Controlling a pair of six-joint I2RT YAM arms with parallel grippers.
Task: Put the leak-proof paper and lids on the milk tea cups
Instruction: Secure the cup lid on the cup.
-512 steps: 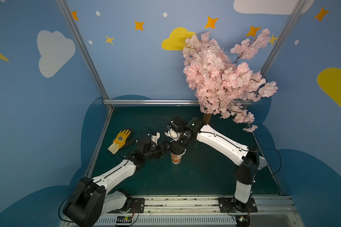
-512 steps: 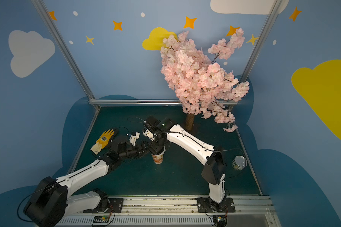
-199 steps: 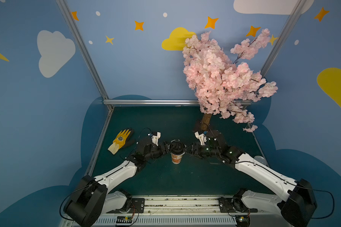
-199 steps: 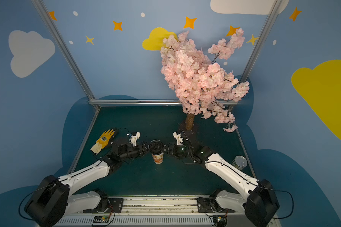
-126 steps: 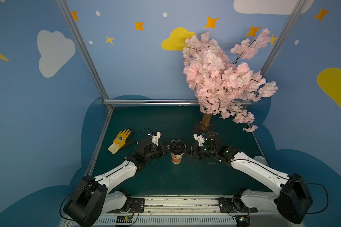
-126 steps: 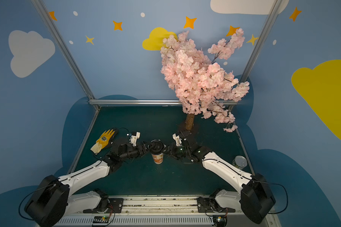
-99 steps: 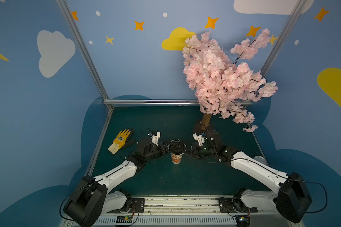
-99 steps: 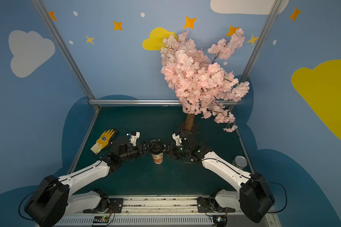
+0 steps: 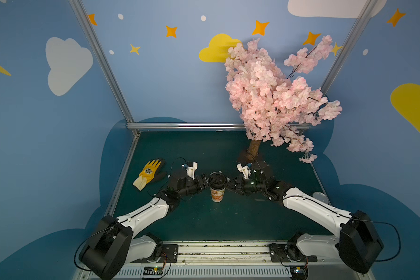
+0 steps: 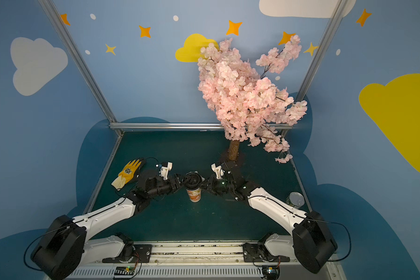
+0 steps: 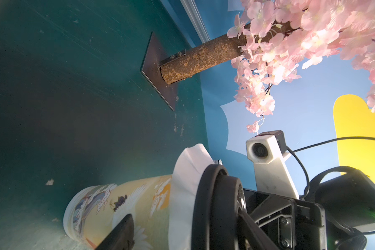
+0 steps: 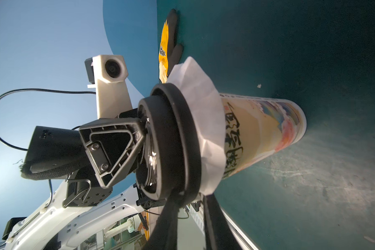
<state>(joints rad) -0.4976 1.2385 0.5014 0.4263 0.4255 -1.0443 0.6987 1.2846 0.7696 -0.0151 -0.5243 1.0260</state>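
- Leak-proof paper: laid over the mouth of the milk tea cup, pinned under the black lid. Its crumpled white edge sticks out all round below the lid rim (clearest in both wrist views). Rest, big to small:
- Surface: dark green, scuffed near the cup.
- Pink blossom tree: back right, trunk fixed to a dark plate on the surface, well apart from the cup.
- Left end effector: at the cup top from the robot's left. One finger lies along the cup wall below the paper, the other over the lid top. Lid rim sits between the jaws; can't tell if clamped.
- Right end effector: opposite side, same height. Fingers straddle the lid rim & paper edge; grip or mere contact, can't tell.
- Yellow-black glove: flat near the surface's left edge, just beside the left arm's wrist, apart from the cup.
- Cup: upright, mid-surface, between the two end effectors, orange print low on its wall.
- Tin can: silver, upright near the right edge, well apart from the cup.
- Lid: seated on the cup mouth, on top of the paper.
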